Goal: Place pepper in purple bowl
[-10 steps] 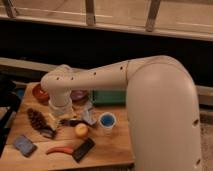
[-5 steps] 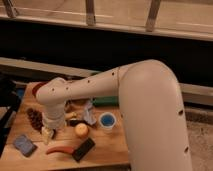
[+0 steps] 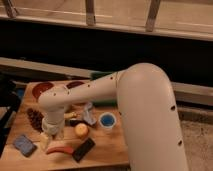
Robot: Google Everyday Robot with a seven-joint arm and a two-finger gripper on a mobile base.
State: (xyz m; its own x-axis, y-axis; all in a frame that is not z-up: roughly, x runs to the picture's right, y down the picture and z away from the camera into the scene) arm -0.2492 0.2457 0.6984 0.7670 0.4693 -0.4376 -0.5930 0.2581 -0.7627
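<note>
The pepper (image 3: pixel 60 149), slim and red-orange, lies on the wooden table (image 3: pixel 107 150) near its front edge, just left of a black rectangular block (image 3: pixel 83 149). My gripper (image 3: pixel 50 138) hangs from the white arm (image 3: pixel 85 97), low over the table, just above and left of the pepper. The purple bowl (image 3: pixel 76 84) sits at the back of the table, partly hidden behind the arm. Nothing shows in the gripper.
An orange-red bowl (image 3: pixel 42 90) sits left of the purple one. A brown pine cone (image 3: pixel 35 119), a blue-grey sponge (image 3: pixel 24 145), a yellow-orange ball (image 3: pixel 81 130) and a blue cup (image 3: pixel 106 120) lie around the gripper. A green object (image 3: pixel 102 75) lies behind the arm.
The arm has swung left and forward over the table. The gripper has come down from near the table's middle to just above the pepper. The objects have not moved.
</note>
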